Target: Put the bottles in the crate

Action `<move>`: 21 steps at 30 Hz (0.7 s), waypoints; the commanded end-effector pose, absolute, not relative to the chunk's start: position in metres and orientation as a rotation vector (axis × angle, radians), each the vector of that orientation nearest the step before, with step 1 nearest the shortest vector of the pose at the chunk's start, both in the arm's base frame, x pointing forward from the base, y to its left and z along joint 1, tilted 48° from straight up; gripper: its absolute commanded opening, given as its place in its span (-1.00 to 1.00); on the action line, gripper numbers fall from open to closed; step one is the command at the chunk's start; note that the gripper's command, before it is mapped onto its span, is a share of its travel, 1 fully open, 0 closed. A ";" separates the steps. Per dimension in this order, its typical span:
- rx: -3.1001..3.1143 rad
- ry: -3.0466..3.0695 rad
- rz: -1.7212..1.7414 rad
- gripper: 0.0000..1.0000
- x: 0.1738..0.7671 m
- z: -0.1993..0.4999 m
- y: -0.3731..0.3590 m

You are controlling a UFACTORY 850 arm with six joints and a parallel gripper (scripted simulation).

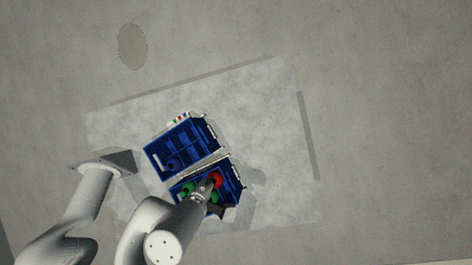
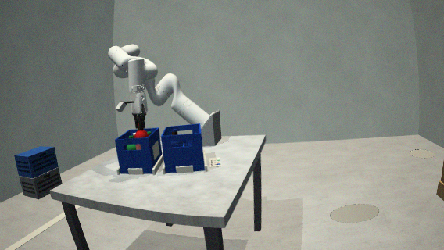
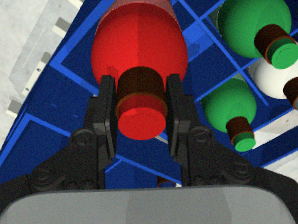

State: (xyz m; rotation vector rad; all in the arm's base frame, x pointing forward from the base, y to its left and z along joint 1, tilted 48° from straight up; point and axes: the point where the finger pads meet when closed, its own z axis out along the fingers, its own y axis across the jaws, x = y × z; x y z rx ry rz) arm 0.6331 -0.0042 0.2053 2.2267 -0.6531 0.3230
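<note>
Progress looks early: claw (image 3: 141,111) clamped on the red-labelled bottle's (image 3: 140,46) neck above the full blue crate (image 2: 137,153), other blue crate (image 2: 184,150) holding one bottle.

Your arm (image 2: 172,91) is glossy white with rounded links. Its end cap (image 1: 163,248) shows four small screw holes. The gripper (image 3: 141,137) is black.

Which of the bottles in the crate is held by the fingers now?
The red bottle: the fingers clamp its neck below the red cap. The green bottles and the white one stand free in their compartments.
</note>
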 end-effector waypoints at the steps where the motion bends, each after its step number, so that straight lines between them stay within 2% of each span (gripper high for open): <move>1: 2.228 -0.653 0.325 -1.00 0.634 0.209 0.000; 21: 2.228 -0.653 0.325 -1.00 0.633 0.229 0.022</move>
